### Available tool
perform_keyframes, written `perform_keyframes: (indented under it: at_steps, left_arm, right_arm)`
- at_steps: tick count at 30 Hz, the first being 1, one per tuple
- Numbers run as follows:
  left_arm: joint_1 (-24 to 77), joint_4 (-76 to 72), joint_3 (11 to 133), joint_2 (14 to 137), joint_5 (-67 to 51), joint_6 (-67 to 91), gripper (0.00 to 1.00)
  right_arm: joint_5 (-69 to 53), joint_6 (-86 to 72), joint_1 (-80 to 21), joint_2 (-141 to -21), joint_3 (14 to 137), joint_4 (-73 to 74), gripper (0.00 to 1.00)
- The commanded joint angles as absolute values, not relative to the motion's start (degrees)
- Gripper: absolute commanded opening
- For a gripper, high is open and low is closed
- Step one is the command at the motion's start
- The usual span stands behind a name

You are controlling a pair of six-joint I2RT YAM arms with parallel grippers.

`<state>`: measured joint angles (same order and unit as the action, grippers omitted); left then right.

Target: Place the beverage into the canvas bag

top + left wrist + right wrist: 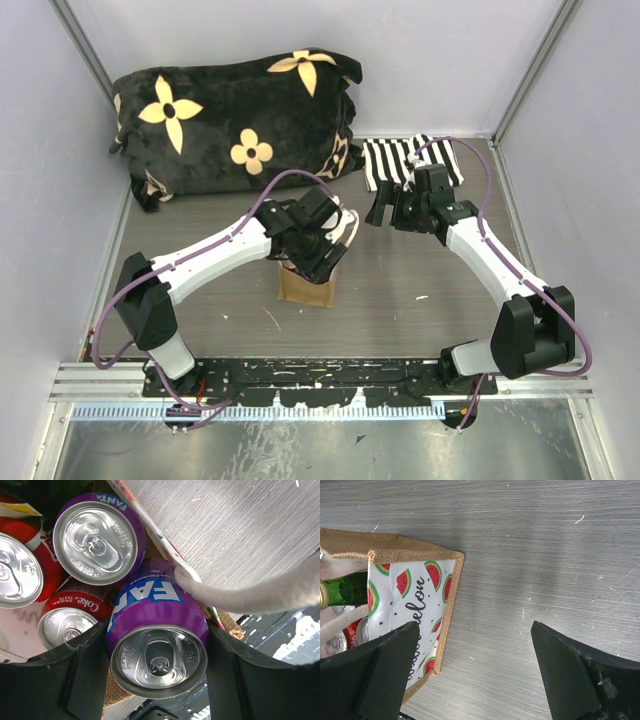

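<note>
left gripper (157, 677) clamped on Fanta can (156, 611) sidewalls at canvas bag (307, 285) mouth, right gripper (475, 675) spread, empty; can probably rigid, slick, full-heavy, sidewall grip suits

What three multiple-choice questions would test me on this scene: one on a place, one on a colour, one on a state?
1. Where does the canvas bag stand?
A) beneath the left gripper
B) on the blanket
C) by the right arm's base

2. What colour is the can in the left gripper?
A) green
B) purple
C) red

3. The right gripper is:
A) open
B) shut on a bottle
C) shut on cloth

Answers: 1A, the top view shows it there; 2B, purple Fanta label; 3A, it gapes wide, holding nothing.
</note>
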<state>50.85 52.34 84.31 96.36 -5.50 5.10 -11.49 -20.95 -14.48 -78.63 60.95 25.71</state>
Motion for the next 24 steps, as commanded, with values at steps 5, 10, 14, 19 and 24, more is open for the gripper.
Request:
perform_keyframes:
  at_steps: [5, 10, 14, 19, 24]
  left_arm:
    - [55.4, 50.0, 83.9, 92.4, -0.1, -2.5, 0.0]
    - [56.2, 49.2, 83.4, 93.5, -2.3, -4.5, 0.0]
    - [56.2, 47.6, 81.7, 94.5, -2.7, -4.9, 0.0]
    - [56.1, 44.8, 80.2, 95.9, -2.8, -5.3, 0.0]
    - [56.1, 43.2, 79.0, 97.2, -2.8, -5.7, 0.0]
  right_arm:
    - [-12.1, -20.7, -14.2, -78.7, 61.6, 23.9, 1.0]
    - [-12.3, -20.8, -14.2, -78.8, 61.5, 24.0, 1.0]
    - [-12.3, -20.8, -14.2, -78.5, 61.1, 23.9, 1.0]
    - [-12.2, -20.7, -14.3, -78.0, 60.4, 24.0, 1.0]
    - [-12.2, -20.7, -14.2, -77.8, 60.3, 24.4, 1.0]
